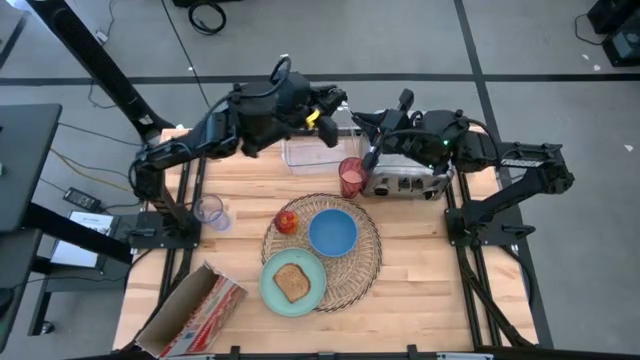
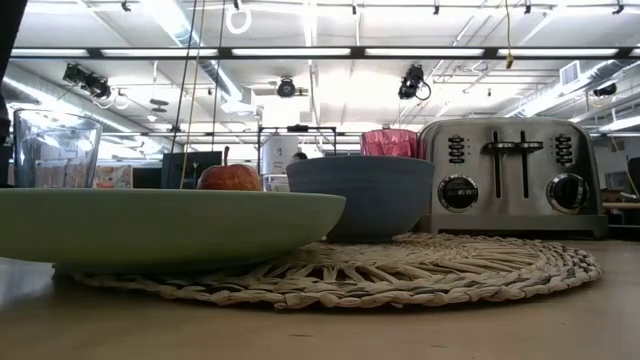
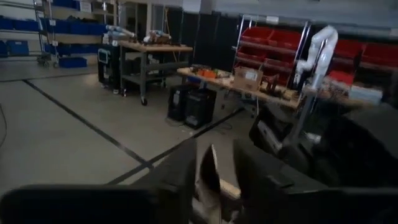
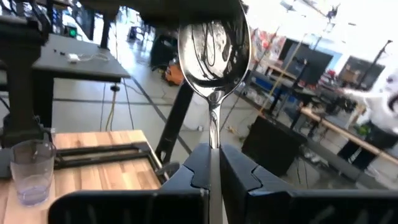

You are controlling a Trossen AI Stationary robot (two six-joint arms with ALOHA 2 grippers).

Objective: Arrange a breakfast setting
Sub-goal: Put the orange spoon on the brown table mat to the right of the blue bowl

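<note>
Worktop (image 1: 420,290) of pale wood, seen from above, carries a round woven wicker placemat (image 1: 365,262) near its middle. On the mat sit a blue bowl (image 1: 333,232) and a mint-green plate (image 1: 270,285) bearing a toast slice (image 1: 291,283), with a red apple (image 1: 287,221) at the mat's edge. A translucent pink cup (image 1: 351,177) stands just beside a chrome four-slot toaster (image 1: 405,180). A clear drinking glass (image 1: 209,212) stands apart to the left, a cardboard box (image 1: 190,310) at the near corner. The left gripper (image 1: 335,102) hangs over a clear rectangular plastic bin (image 1: 312,152); the right gripper (image 1: 368,122) is above the toaster.

Level across the worktop, plate, apple, bowl, cup and toaster line up above the mat.

From the left wrist, dark fingers (image 3: 180,177) stand apart on either side of something pale that I cannot identify.

From the right wrist, the fingers (image 4: 239,171) are clamped on the handle of a shiny metal spoon (image 4: 213,46), bowl upward.
</note>
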